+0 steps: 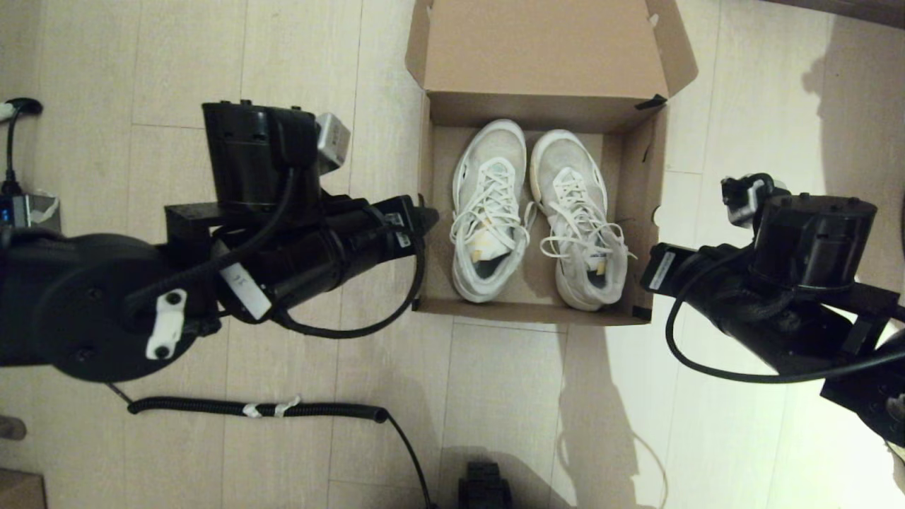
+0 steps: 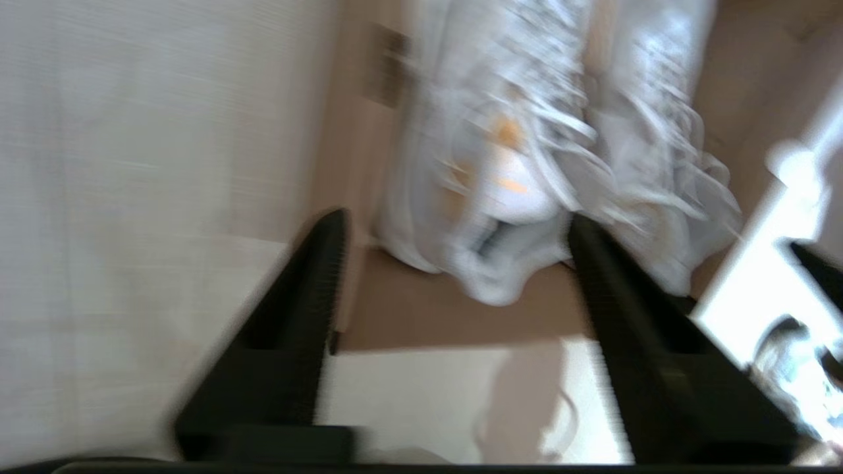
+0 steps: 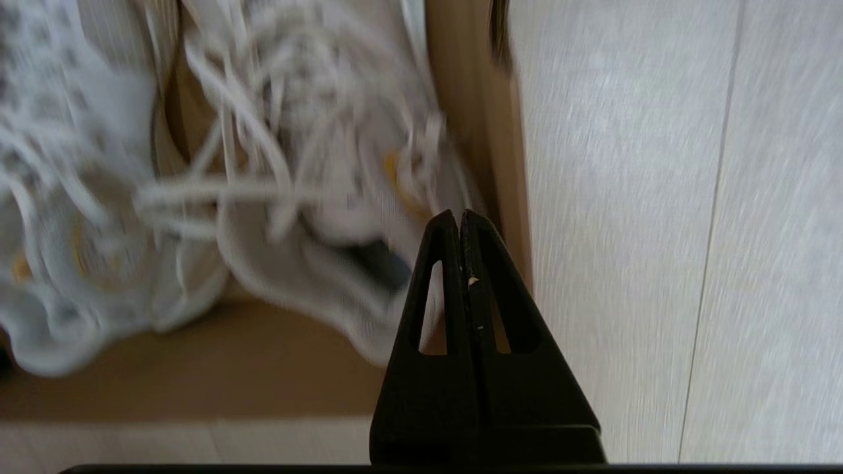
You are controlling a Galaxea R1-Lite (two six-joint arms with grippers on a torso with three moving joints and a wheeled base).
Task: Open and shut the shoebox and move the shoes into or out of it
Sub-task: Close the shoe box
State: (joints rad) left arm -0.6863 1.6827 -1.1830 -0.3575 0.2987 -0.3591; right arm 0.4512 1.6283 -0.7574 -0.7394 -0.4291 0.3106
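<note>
Flanking the shoebox from both sides, arms level with its near half. Box sits on the floor, lid flap thrown back on the far side, inside fully exposed. Judgement: lid step done, shoes due to come out next.

The shoes lie inside side by side, toes toward the lid, heels toward me, laces loose and spilling over the tongues. Left one near the left wall, right one almost against the right wall. Little side room, so I judge a grab at heel or collar is easier than at the flank.

My left gripper hovers over the left wall; jaws spread wide, framing the heel of the left shoe in the wrist view. Set for a reach-in, I judge.

My right gripper hangs just outside the right wall, jaws pressed together, holding nothing.

Floor: pale wood-look planks, glare patch lower right, arm shadows. Black coiled cable lies across the planks nearer me.
</note>
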